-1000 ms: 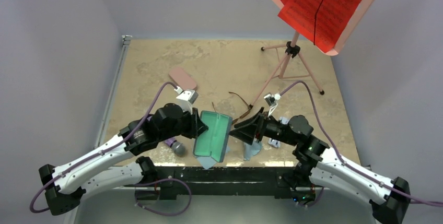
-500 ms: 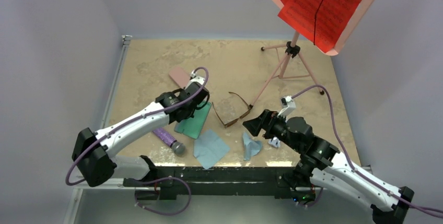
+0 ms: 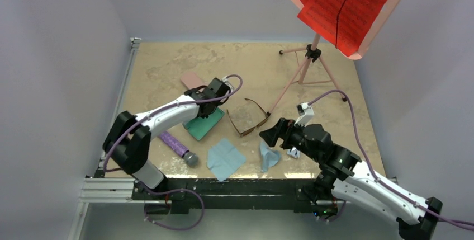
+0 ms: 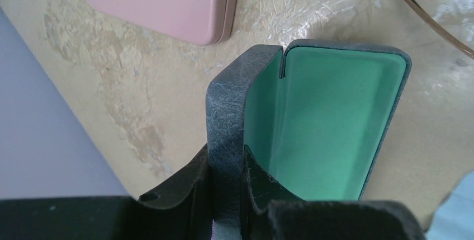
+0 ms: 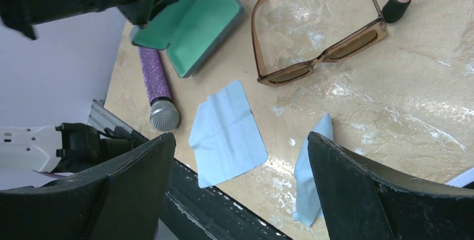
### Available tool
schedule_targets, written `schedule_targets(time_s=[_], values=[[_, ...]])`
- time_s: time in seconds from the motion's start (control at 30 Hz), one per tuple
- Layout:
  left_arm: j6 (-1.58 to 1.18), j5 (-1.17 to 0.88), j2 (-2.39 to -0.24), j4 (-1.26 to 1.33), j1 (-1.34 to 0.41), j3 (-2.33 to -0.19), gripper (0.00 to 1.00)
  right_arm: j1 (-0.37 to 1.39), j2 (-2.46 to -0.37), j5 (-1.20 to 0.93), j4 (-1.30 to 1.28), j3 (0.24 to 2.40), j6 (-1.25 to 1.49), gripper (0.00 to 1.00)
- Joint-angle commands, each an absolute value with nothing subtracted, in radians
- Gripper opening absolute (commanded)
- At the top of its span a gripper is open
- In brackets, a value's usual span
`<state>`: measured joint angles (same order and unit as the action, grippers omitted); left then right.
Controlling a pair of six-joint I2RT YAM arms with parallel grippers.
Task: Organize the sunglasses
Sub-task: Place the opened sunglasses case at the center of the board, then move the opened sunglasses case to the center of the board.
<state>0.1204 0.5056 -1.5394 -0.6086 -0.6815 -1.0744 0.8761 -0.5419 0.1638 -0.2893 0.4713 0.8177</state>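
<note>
One outstretched arm [image 3: 167,114], gripper [image 4: 226,195] on case [image 4: 324,122]

even bright light, soft shadows, glare on table [image 5: 425,111].

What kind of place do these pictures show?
Likely a robot test booth, not a home: bare grey walls close in a marbled table, and unrelated props, a red music stand and a purple microphone, share it with the sunglasses.
</note>
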Motion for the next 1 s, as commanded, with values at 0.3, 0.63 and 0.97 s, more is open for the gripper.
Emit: schedule_targets(time_s=[0.3, 0.63, 0.97], values=[[0.239, 0.556, -1.688, -0.580, -0.669, -1.196, 0.26, 0.876, -0.476, 0.210, -0.307, 0.493, 0.811, 0.94], [0.180, 0.536, -1.635, -0.638, -0.670, -1.210, 0.76, 0.876, -0.482, 0.200, -0.322, 0.509, 0.799, 0.96], [-0.106, 0.476, -1.384, -0.662, -0.670, -1.176, 0.98, 0.877, -0.602, 0.149, -0.363, 0.568, 0.776, 0.94]])
